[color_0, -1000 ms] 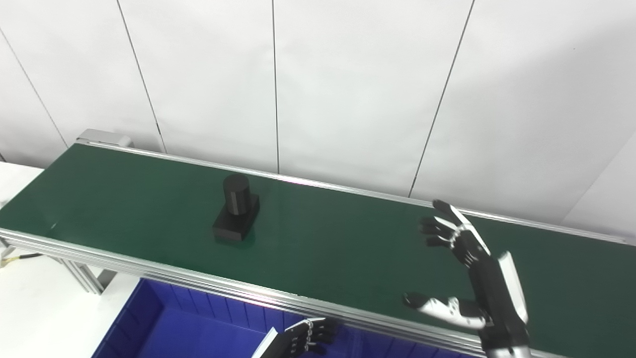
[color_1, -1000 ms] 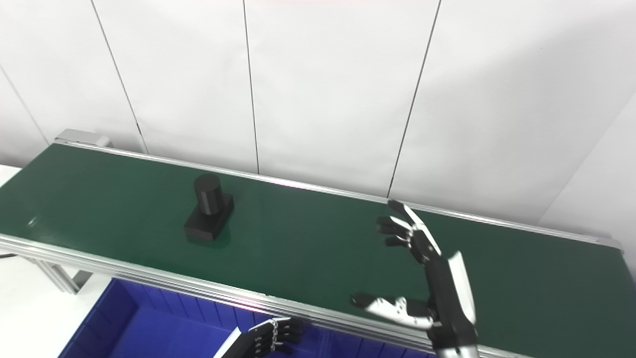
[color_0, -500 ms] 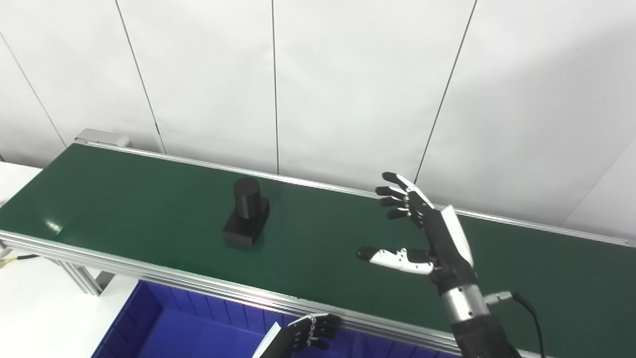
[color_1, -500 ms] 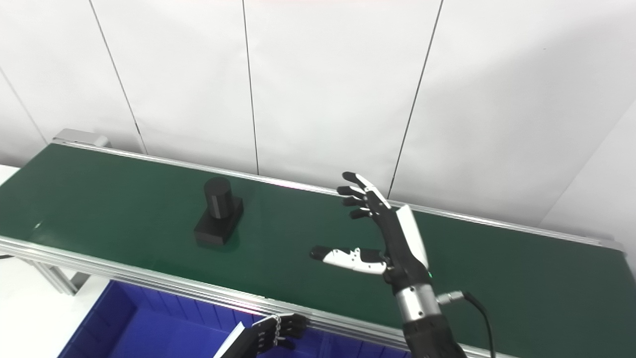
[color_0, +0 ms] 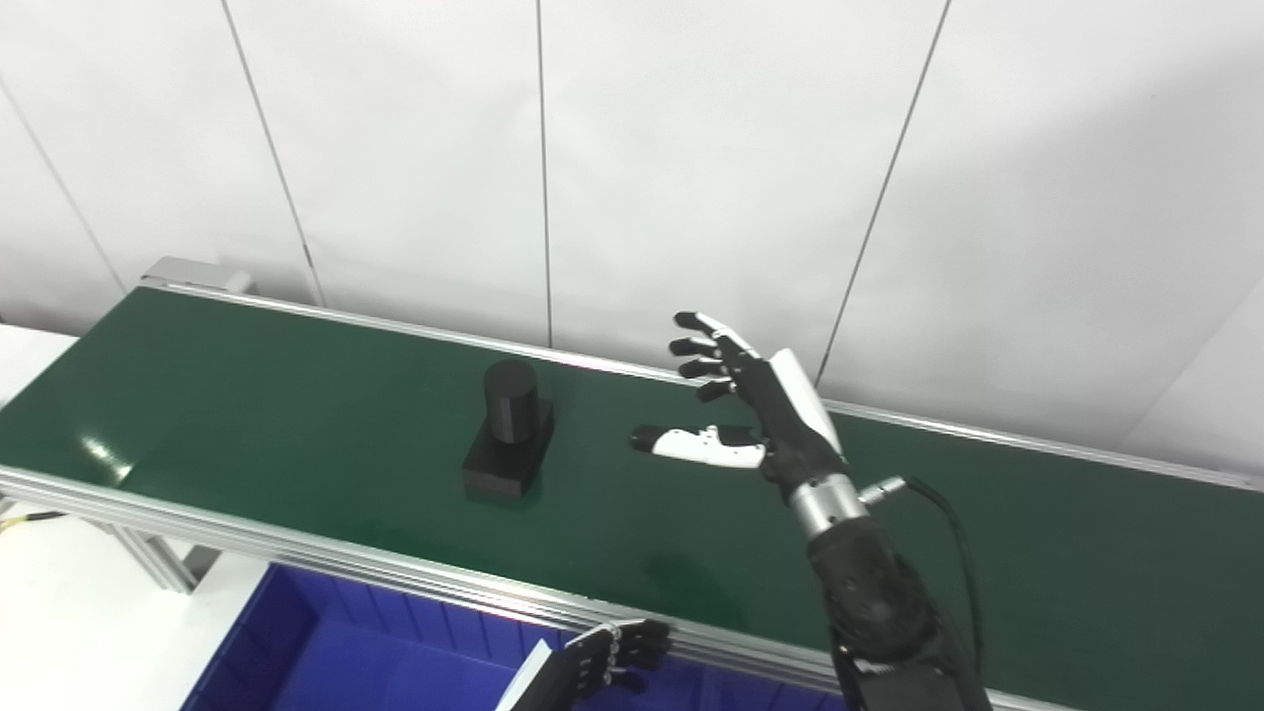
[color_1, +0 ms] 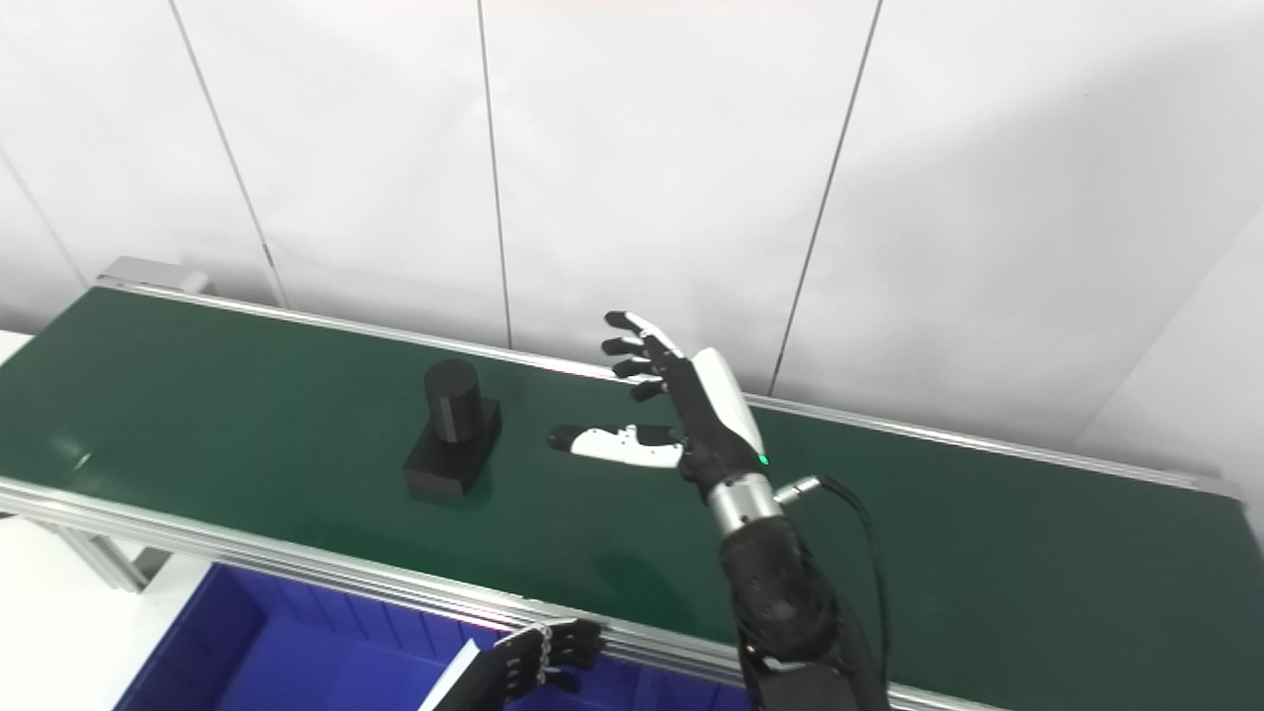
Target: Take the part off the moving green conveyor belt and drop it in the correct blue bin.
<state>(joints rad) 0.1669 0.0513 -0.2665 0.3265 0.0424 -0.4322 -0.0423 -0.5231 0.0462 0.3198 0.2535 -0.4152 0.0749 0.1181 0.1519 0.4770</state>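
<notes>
A black part [color_0: 511, 432], a short cylinder upright on a square base, rides on the green conveyor belt [color_0: 296, 415] left of centre. My right hand [color_0: 752, 410] is open, fingers spread and thumb pointing left, raised above the belt a little to the right of the part and not touching it. My left hand [color_0: 602, 664] is low at the bottom edge, in front of the belt's near rail, over the blue bin [color_0: 326, 652]; its fingers are curled and it holds nothing.
The belt has aluminium rails along its near edge [color_0: 296, 553] and far edge [color_0: 395, 326]. A white panelled wall [color_0: 691, 148] stands right behind it. A white surface [color_0: 59, 612] lies at the lower left.
My right hand has moved up and to the left across the belt, closing on the part. The part has travelled a little to the right with the belt. The left hand has barely moved.
</notes>
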